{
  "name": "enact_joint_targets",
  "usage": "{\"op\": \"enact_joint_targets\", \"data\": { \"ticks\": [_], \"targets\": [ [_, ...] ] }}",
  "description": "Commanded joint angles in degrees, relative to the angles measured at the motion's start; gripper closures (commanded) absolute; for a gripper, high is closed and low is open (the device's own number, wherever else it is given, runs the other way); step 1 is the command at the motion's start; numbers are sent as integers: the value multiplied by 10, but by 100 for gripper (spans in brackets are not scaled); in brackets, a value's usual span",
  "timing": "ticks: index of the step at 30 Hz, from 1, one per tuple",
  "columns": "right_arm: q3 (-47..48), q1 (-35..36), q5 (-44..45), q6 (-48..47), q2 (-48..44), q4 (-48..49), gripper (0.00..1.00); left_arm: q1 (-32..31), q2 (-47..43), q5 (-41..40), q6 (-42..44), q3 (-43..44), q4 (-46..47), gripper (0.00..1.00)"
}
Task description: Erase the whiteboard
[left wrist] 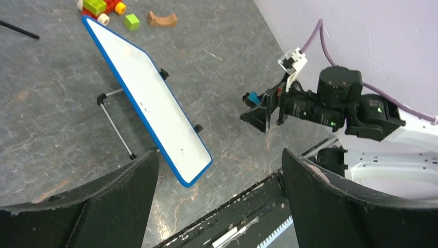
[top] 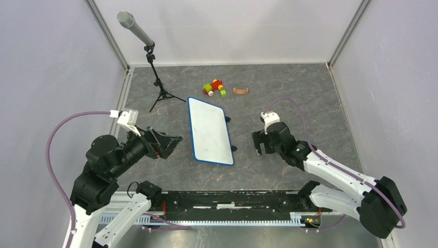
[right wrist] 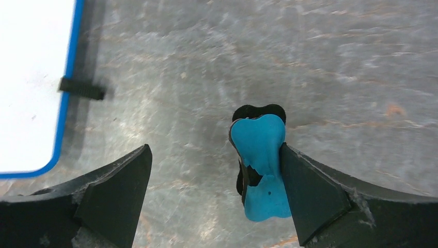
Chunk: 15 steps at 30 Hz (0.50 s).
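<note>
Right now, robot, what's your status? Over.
Left fingers open, empty. Right fingers open, blue eraser resting against one. Whiteboard shows no writing. Toys beyond it, out of the way.

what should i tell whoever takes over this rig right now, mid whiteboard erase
Left gripper: open, empty, to the left of the board, not touching it.
Right gripper: open. The small blue and black eraser sits against the inner face of one finger, unclamped; cannot tell if it rests on the table.
White rectangular board with blue rim: mid-table between the arms, on its small black feet.
Done: no writing shows on the board, only faint specks.
Left: probably check those specks, get the eraser clear of the finger, draw both arms back.
</note>
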Motion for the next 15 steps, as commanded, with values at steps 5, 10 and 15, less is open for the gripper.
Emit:
{"op": "enact_joint_targets", "data": {
  "ticks": [5, 10, 15],
  "targets": [
    [-34, -4, -75, -25, -84, 80, 2, -1, 89, 153, -25, -46, 91, 15],
    [-61, -3, -70, -30, -112, 106, 8, -33, 183, 181, -79, -58, 196, 23],
    [-61, -4, -35, -23, -151, 81, 13, -108, 241, 99, -70, -20, 212, 26]
  ]
}}
